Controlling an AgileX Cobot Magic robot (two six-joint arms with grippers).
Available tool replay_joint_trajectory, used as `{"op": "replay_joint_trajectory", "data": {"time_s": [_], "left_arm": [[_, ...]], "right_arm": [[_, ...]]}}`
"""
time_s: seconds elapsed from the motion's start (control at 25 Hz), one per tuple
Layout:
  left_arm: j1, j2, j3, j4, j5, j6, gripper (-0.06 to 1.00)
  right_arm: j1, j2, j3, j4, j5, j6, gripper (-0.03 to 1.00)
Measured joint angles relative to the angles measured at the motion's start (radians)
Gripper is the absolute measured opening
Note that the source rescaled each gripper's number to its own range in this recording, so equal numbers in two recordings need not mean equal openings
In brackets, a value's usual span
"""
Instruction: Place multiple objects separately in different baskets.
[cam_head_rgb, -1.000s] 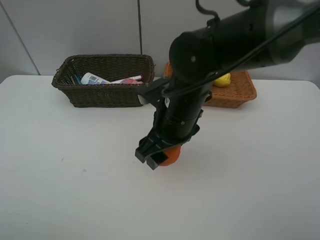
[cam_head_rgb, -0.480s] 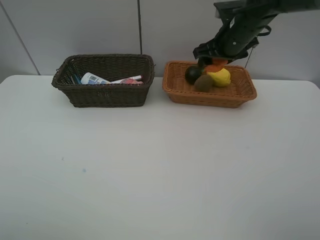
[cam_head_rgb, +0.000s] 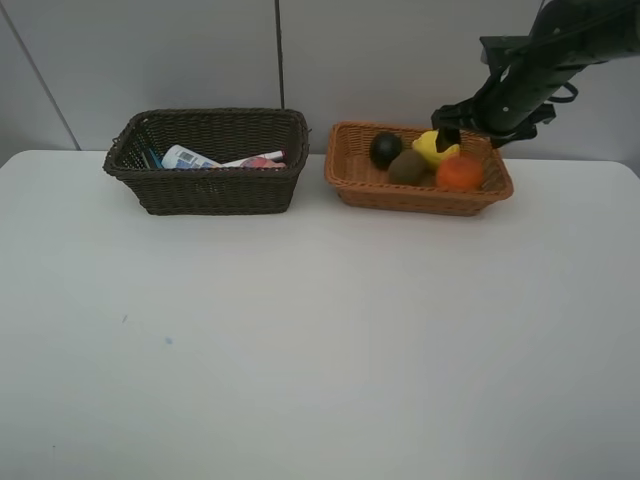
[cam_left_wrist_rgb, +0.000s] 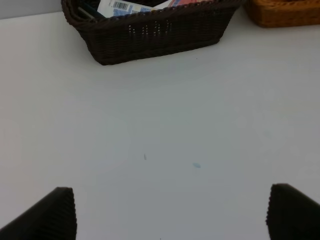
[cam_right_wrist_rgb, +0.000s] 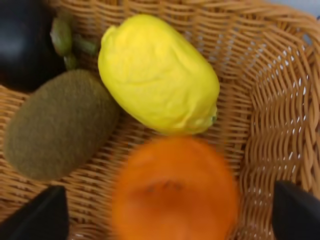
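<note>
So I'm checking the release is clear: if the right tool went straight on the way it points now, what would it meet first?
Most likely the orange, which lies between the open tool's tips in the light basket, beside the lemon and kiwi. Depth is unclear, and the orange is blurred.

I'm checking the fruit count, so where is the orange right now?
In the exterior high view the orange lies in the light tan basket at the right, at its front right end beside the lemon and kiwi, below the open right gripper.
</note>
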Motion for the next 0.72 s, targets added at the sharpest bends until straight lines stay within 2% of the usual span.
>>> {"op": "replay_joint_trajectory", "data": {"time_s": [0.2,0.44,0.56,0.72], "left_arm": [[0.0,0.0,0.0,0.0,0.0,0.0,1.0],[0.0,0.0,0.0,0.0,0.0,0.0,1.0],[0.0,0.0,0.0,0.0,0.0,0.0,1.0],[0.0,0.0,0.0,0.0,0.0,0.0,1.0]], "right_arm": [[-0.035,-0.024,0.0,-0.016,0.039,0.048,0.98],[-0.194,-0.131,0.024,-0.037,0.106,0.06,0.98],[-0.243,-0.201,0.095,-0.037,0.14,0.062,0.98],[-0.251,-0.357,0.234,-0.042,0.236,0.062,0.98]]}}
